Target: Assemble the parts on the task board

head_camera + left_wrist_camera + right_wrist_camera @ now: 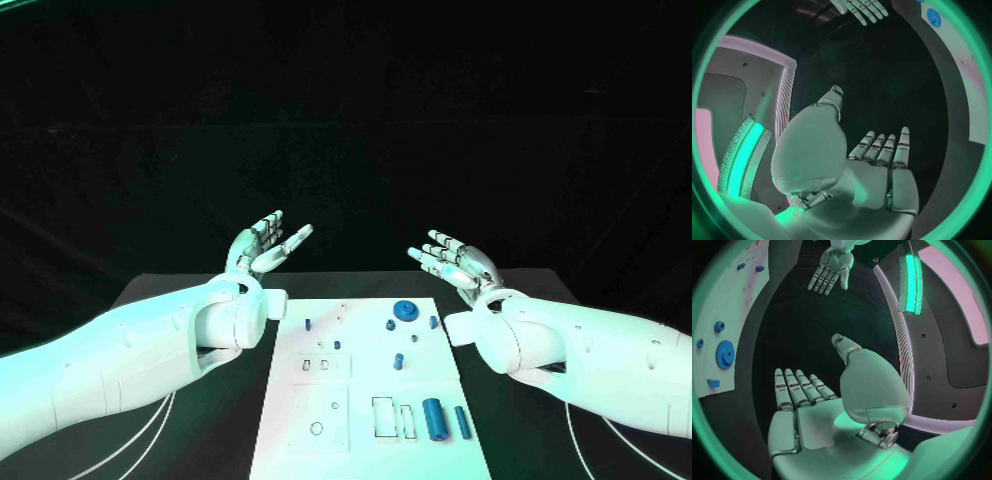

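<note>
- While I watch from the head camera, my left hand (265, 245) hovers above the table's far edge, fingers spread and holding nothing.
- My right hand (454, 258) hovers opposite it, fingers likewise apart and empty.
- Between my two forearms, the white task board (353, 440) lies flat on the black table (188, 420).
- On the board I see a blue gear (407, 311) near the far end and two blue cylinders (433, 419) near the close right corner.
</note>
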`<move>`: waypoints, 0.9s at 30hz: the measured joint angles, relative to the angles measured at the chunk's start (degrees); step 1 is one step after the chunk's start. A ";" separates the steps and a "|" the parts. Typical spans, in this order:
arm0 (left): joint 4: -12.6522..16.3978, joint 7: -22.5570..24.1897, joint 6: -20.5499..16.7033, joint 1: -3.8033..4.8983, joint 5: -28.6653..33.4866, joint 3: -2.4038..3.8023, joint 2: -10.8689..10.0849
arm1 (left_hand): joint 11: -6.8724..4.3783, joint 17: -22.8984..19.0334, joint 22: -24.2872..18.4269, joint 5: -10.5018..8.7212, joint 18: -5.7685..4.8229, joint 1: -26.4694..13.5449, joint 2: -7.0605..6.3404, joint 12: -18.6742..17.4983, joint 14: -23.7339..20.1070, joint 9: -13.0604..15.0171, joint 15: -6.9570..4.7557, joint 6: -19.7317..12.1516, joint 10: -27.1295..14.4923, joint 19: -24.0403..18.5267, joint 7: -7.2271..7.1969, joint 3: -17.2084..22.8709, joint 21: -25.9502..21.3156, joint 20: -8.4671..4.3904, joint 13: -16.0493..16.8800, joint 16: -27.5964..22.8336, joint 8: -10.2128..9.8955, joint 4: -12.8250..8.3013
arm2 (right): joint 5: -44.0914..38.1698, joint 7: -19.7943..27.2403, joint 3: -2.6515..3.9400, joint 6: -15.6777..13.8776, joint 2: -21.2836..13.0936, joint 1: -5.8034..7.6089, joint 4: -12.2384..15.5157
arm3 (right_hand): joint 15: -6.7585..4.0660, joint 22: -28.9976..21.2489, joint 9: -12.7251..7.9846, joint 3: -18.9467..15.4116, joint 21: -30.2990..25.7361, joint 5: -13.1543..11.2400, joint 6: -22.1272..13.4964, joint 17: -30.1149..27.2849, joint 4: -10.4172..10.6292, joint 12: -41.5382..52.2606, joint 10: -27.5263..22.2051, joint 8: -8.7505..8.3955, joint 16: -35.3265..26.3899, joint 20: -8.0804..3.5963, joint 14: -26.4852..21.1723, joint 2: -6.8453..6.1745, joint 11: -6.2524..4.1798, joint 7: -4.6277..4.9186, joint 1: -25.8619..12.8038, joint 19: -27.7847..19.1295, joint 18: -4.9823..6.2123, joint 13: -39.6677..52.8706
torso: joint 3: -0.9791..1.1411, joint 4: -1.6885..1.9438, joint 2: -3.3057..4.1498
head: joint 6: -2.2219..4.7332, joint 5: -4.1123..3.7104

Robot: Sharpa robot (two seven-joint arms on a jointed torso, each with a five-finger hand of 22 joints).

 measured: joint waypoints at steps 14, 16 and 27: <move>0.90 0.83 4.71 0.15 -0.33 -0.05 -2.80 | 2.29 4.69 2.58 -0.77 5.28 6.32 5.89 4.54 31.02 4.46 -0.66 26.24 34.63 21.55 2.57 6.69 6.95 0.89 2.14 7.34 7.43 -0.51 | -16.09 -2.68 -1.50 6.85 -1.16 2.99 -5.05 | -2.90 1.84 3.98 5.97 4.95 0.00 24.20 3.09 -5.85 2.75 25.41 6.52 5.17 0.36 23.84 -1.82 -2.15 2.23 8.23 14.70 4.00 1.34 | -0.23 0.01 0.76 | -0.50 -0.52; 1.52 1.04 5.10 0.15 -0.34 -0.06 -3.00 | 1.68 5.38 2.84 -0.77 5.77 6.44 5.75 4.60 34.31 4.96 -1.48 29.37 37.18 23.94 3.29 7.31 8.11 0.81 2.14 8.34 8.30 -0.84 | -20.24 -2.88 -1.51 6.54 -1.12 3.17 -5.12 | -3.51 2.06 4.42 7.38 5.91 0.00 27.51 3.41 -6.74 2.75 28.88 7.34 5.69 0.32 26.97 -2.27 -2.68 2.79 8.69 18.12 4.02 1.42 | -0.29 0.07 0.99 | -0.57 -0.68; 6.45 1.26 7.37 0.75 -1.15 -0.06 -6.46 | -0.24 8.13 3.40 -0.77 5.77 7.52 5.13 4.64 40.26 5.51 -3.55 33.48 43.60 29.23 4.62 10.30 10.85 -0.79 2.24 10.56 9.95 -2.73 | -42.52 -7.96 -1.52 6.88 -1.55 5.35 -5.22 | -6.30 2.70 5.54 12.67 10.02 -0.27 37.04 4.32 -8.75 2.44 40.10 9.08 7.45 -1.36 37.83 -4.22 -4.99 4.89 8.36 30.39 4.90 1.51 | -0.40 0.89 2.79 | -0.51 -1.68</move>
